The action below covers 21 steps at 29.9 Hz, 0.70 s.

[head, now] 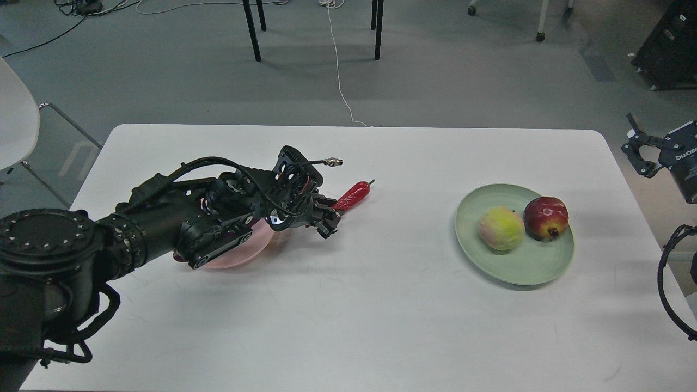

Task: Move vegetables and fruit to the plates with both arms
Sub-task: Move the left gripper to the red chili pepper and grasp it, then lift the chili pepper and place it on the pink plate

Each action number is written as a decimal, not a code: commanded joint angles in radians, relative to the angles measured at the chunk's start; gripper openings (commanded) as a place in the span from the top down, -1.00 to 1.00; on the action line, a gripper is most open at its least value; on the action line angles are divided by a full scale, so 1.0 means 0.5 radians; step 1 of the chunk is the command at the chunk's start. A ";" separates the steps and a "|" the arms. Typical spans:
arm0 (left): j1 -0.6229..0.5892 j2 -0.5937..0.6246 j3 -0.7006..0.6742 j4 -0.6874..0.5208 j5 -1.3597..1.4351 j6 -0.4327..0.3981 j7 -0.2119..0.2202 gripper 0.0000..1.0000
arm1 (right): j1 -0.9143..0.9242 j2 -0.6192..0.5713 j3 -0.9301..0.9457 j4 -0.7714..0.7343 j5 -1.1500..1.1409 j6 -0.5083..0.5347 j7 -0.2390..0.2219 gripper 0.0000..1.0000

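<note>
My left gripper reaches over the pink plate and is shut on the near end of the red chili pepper, which points up and to the right just past the plate. The arm hides most of the pink plate. The eggplant is barely visible. The green plate at the right holds the peach and the pomegranate side by side. My right gripper hangs open and empty beyond the table's right edge.
The white table has rounded corners. A white chair stands off its left side. Black table legs and a white cable are on the grey floor behind. A black cable loop hangs at the right edge.
</note>
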 commanded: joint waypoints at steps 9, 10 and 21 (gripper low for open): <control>-0.272 0.231 -0.035 -0.413 -0.188 -0.030 -0.036 0.78 | 0.006 -0.010 0.003 0.000 0.000 0.000 0.000 -0.96; -0.315 0.304 -0.035 -0.520 -0.234 -0.057 -0.027 0.78 | 0.009 -0.010 0.003 0.000 0.000 0.000 0.000 -0.96; -0.393 1.311 0.001 -1.150 -0.320 -0.116 -0.149 0.77 | 0.009 -0.053 0.015 0.000 0.000 0.000 0.000 -0.96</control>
